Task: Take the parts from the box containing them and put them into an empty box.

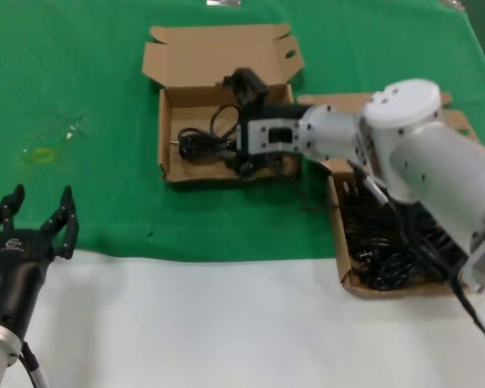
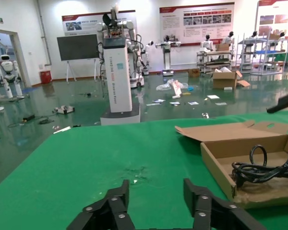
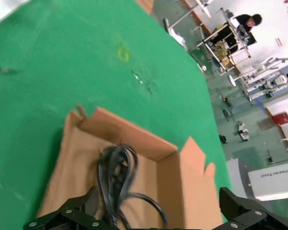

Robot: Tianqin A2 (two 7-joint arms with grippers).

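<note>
Hovering spread-fingered over the receiving box (image 1: 196, 133), the right gripper (image 3: 153, 218) has a coiled cord (image 3: 116, 167) directly below its jaws; remaining cords (image 1: 388, 242) fill the box beside it, while the left gripper (image 1: 32, 226) idles open, well apart.

Two cardboard mailer boxes on the green cloth: the centre box (image 1: 174, 133), lid flap open, and the right-hand box (image 1: 337, 222), partly covered by the right arm.

Power cords: one coiled cord (image 1: 200, 141) countable in the centre box; it also shows in the left wrist view (image 2: 261, 170) and the right wrist view (image 3: 117, 170). In the right-hand box, a tangled heap of black cords (image 1: 388, 250), number cannot be told.

Two grippers: left gripper (image 1: 34, 217), right gripper (image 1: 255, 166).
</note>
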